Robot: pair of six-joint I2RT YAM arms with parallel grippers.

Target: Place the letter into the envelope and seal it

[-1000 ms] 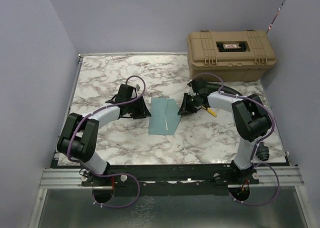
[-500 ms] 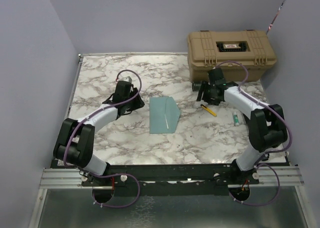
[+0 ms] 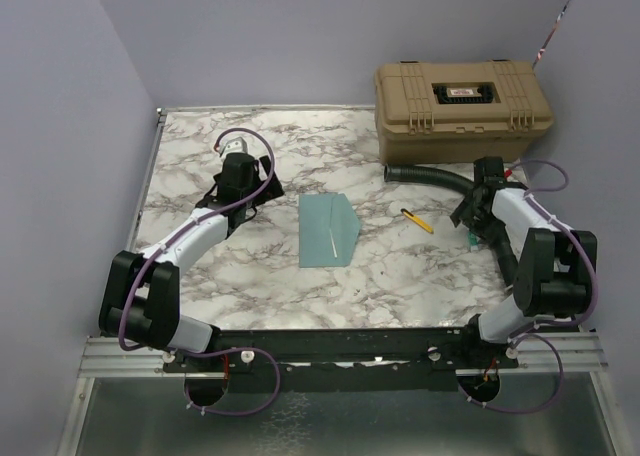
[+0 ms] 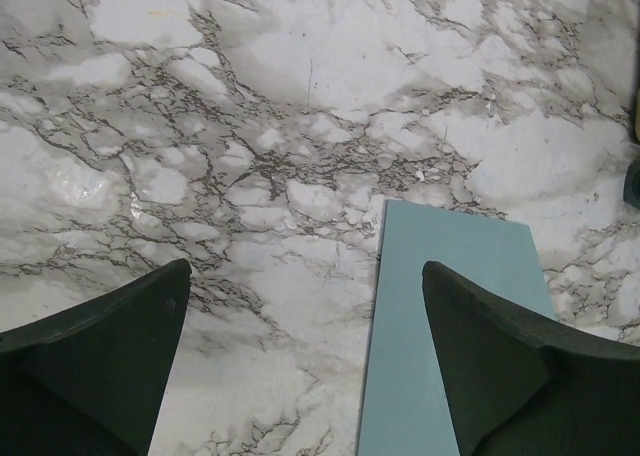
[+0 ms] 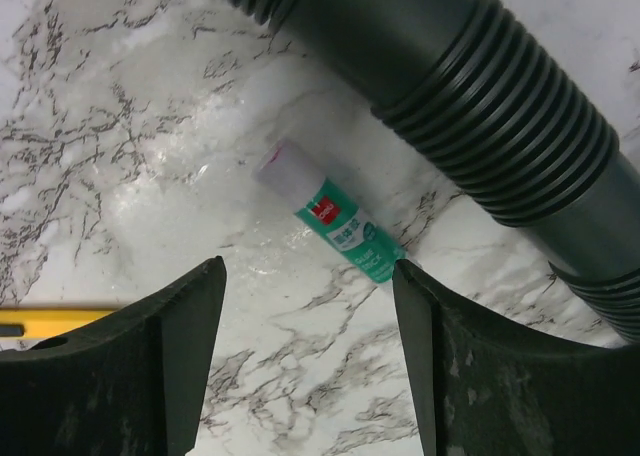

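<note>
The teal envelope (image 3: 328, 231) lies flat at the table's middle with its pointed flap open to the right; a thin pale sliver shows on its face. The letter is hidden. My left gripper (image 3: 258, 194) hangs open to the left of the envelope and a little behind it. In the left wrist view the envelope (image 4: 450, 326) runs under the right finger, and the left gripper (image 4: 305, 271) spans bare marble. My right gripper (image 3: 474, 221) is open at the right, over a green-and-white glue stick (image 5: 340, 226) that lies just beyond the right gripper (image 5: 308, 271).
A tan hard case (image 3: 462, 96) stands at the back right. A black ribbed hose (image 3: 430, 174) curves in front of it and passes close above the glue stick (image 3: 470, 238). A yellow utility knife lies between the envelope and my right gripper.
Both grippers have opened and drawn away from the envelope's sides. The left went back and left; the right swung to the right, over the glue stick. The envelope has stayed put.
</note>
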